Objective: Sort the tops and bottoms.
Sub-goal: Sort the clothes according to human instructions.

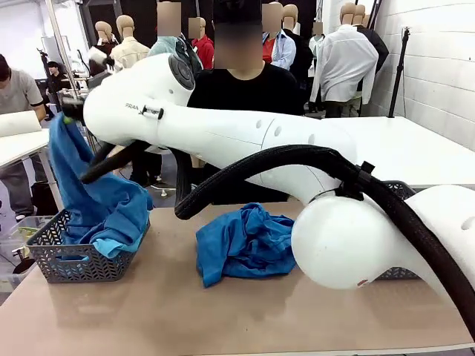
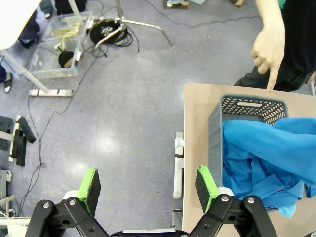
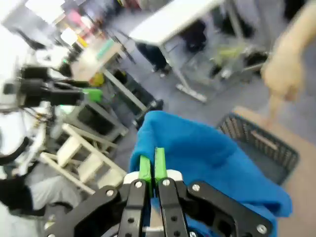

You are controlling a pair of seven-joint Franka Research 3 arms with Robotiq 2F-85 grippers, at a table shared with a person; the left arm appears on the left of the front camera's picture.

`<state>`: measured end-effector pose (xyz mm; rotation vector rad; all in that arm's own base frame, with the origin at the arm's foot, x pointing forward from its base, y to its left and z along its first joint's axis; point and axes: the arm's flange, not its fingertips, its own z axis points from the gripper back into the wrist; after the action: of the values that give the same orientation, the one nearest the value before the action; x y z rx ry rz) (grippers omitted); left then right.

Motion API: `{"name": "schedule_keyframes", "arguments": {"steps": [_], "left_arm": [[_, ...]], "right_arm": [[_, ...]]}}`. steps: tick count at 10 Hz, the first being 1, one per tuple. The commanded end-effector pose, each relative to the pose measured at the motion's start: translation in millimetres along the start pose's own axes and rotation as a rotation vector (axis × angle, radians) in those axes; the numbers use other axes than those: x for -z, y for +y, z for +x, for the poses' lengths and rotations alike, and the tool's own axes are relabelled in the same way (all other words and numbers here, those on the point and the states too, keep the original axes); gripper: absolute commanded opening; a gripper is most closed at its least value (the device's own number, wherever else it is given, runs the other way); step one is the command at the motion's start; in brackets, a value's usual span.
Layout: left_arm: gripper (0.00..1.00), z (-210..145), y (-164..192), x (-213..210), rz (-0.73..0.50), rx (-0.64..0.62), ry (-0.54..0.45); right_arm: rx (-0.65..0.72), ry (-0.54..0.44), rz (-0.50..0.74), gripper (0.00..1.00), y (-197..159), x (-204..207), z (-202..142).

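Note:
My right gripper (image 1: 70, 115) reaches across to the far left and is shut on a bright blue top (image 1: 93, 196). The top hangs from it down into the grey basket (image 1: 74, 263) at the table's left end. In the right wrist view the green fingertips (image 3: 145, 168) pinch a fold of the top (image 3: 207, 163). My left gripper (image 2: 148, 183) stands open over the floor beside the table edge, next to that basket (image 2: 215, 133). A second crumpled blue garment (image 1: 245, 245) lies mid-table; I cannot tell whether it is a top or bottoms.
A person stands at the far side, and their hand (image 2: 269, 49) points a finger down at the left basket's far rim. A second grey basket (image 1: 401, 189) sits at the right, mostly behind my right arm. Boxes and cables lie on the floor (image 2: 98, 98) to the left.

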<state>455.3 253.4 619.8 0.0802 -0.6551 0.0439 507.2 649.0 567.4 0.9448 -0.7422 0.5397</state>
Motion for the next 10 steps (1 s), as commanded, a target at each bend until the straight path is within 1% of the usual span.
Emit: {"name": "schedule_keyframes", "arguments": {"steps": [1,2,3,8,9,10], "left_arm": [[1.00,-2.2,2.2,-0.9,0.010,0.013,0.005],[1.00,-2.2,2.2,-0.9,0.010,0.013,0.005],[1.00,-2.2,2.2,-0.9,0.010,0.013,0.005],[1.00,-2.2,2.2,-0.9,0.010,0.013,0.005],[1.00,-2.2,2.2,-0.9,0.010,0.013,0.005],[1.00,-2.2,2.2,-0.9,0.010,0.013,0.005]], "right_arm": [[0.072,0.131,-0.154,0.00,1.6,114.5,85.7],[0.103,0.160,-0.190,0.00,-3.4,110.2,75.7],[0.035,0.079,-0.082,0.00,-23.1,10.2,-9.6],[0.035,0.079,-0.082,0.00,-23.1,10.2,-9.6],[0.042,0.080,-0.109,0.00,-20.2,8.4,-7.6],[0.052,0.300,-0.049,0.00,-38.0,59.2,11.1]]}}
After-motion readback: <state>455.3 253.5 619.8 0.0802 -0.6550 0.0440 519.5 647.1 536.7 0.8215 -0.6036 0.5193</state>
